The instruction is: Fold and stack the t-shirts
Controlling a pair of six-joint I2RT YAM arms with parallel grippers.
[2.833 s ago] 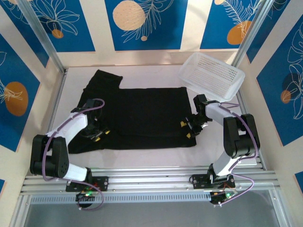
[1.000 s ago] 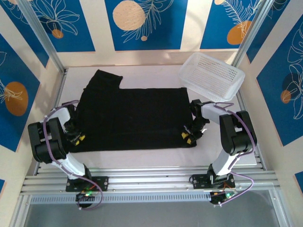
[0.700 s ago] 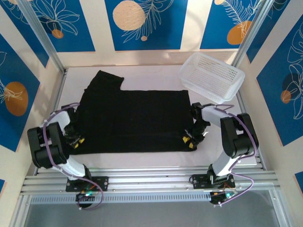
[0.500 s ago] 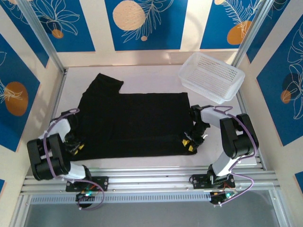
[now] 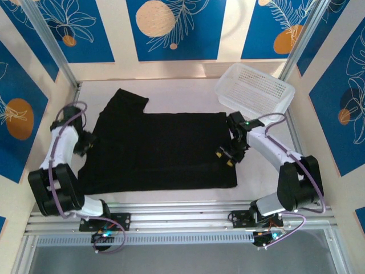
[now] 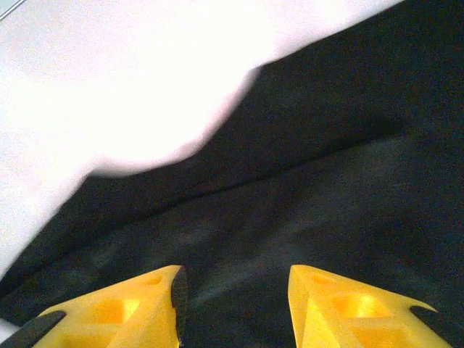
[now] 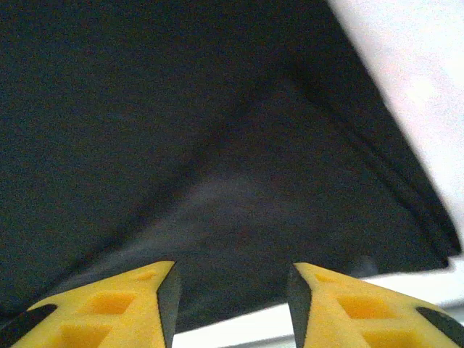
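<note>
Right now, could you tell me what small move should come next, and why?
Probably move the left gripper to the sleeve jutting out at the far left and pinch it, to fold it inward. The shirt lies flat, and that gripper and the right gripper are open over its side edges, holding nothing.

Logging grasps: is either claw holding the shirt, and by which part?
Nothing is held. The left claw and right claw both stand open over the shirt, with no fabric pinched.
</note>
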